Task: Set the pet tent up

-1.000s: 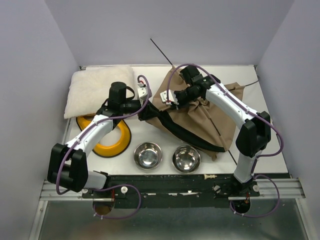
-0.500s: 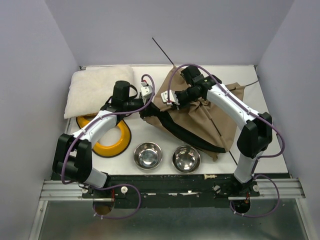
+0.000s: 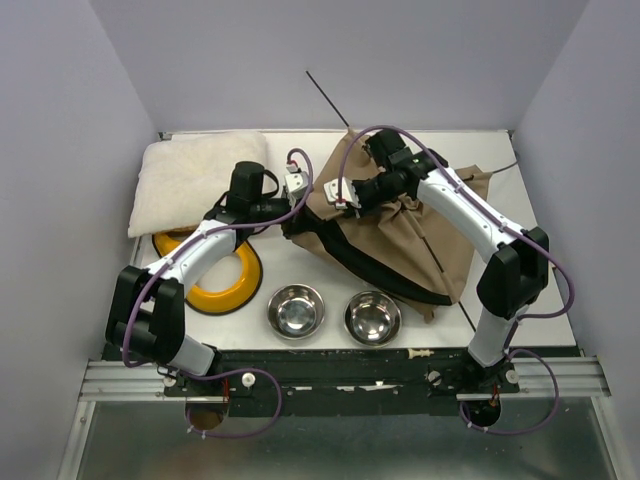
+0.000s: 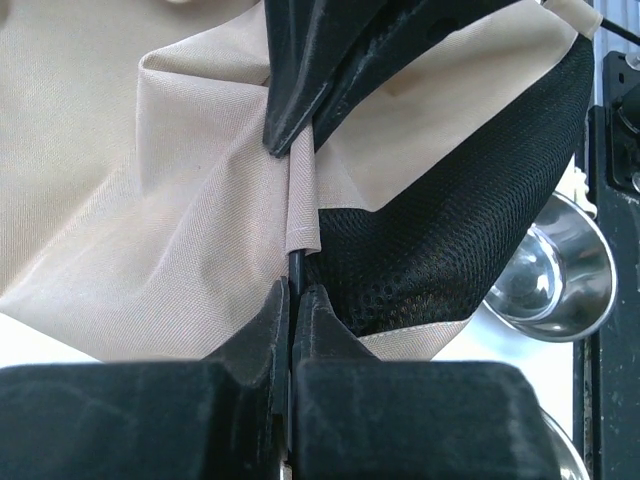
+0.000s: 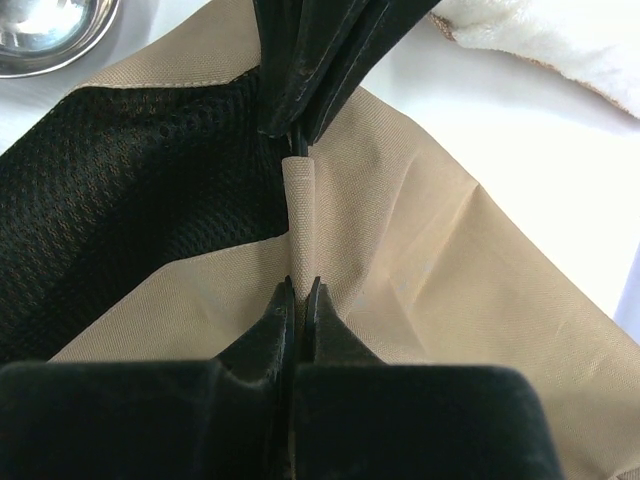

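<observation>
**A:** Where is the pet tent (image 3: 405, 245) relative to us?

**B:** It lies slumped and unraised. Most of it spreads beneath and behind our right gripper (image 5: 299, 290), and straight ahead of our left gripper (image 4: 293, 300). The two grippers meet nose to nose over one edge of it.

**A:** What does each one have?

**B:** Our left fingers are pressed together on a thin black pole (image 4: 296, 265), just where it comes out of the tan sleeve (image 4: 303, 190). Our right fingers are pinched closed on that sleeve itself. We judge the pole runs inside the sleeve there, but the fabric hides it.

**A:** Which way does the pole run?

**B:** Straight out from each set of fingertips towards the other gripper, so both holds sit on one line and close together. The black mesh panel (image 4: 430, 230) falls to the near side of both grippers, off that line.

**A:** So what does the next move turn on?

**B:** On staying along that axis, we think. Our left arm has the bare pole and our right has the cloth. Sliding one along the other should feed the pole through. Any sideways pull would likely bend the pole or bunch the sleeve.
</observation>
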`<state>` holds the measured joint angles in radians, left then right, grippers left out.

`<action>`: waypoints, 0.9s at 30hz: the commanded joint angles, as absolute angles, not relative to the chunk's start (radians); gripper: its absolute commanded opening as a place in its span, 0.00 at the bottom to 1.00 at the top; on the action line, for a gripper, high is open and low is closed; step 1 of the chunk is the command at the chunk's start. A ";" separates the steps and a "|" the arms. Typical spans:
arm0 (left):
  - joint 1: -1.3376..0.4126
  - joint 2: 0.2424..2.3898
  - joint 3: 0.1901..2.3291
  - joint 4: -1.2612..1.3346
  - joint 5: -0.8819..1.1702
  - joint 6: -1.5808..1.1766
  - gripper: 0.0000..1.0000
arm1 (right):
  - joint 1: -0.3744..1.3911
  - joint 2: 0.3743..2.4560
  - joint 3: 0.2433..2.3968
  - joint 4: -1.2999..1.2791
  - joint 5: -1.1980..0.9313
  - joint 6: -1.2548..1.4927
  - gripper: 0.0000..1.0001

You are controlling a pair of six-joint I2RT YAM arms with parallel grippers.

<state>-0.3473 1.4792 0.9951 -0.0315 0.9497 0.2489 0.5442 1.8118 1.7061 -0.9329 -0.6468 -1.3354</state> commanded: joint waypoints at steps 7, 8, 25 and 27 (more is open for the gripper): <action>-0.213 1.402 0.962 -0.095 0.991 0.299 0.00 | 0.420 1.778 1.697 -0.954 -0.588 -1.362 0.04; -0.203 1.401 0.962 -0.112 0.989 0.316 0.00 | 0.410 1.775 1.700 -0.960 -0.584 -1.365 0.04; -0.210 1.431 1.072 -0.206 0.985 0.566 0.00 | 0.261 1.729 1.807 -1.066 -0.649 -1.334 0.61; -0.212 1.434 1.081 -0.210 0.985 0.572 0.00 | 0.227 1.761 1.825 -1.100 -0.626 -1.382 0.59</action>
<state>-0.2092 1.4345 1.0370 -0.1978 0.9951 0.4686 0.2901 1.7382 1.7889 -1.0210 -0.6746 -1.3193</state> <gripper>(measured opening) 0.037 0.607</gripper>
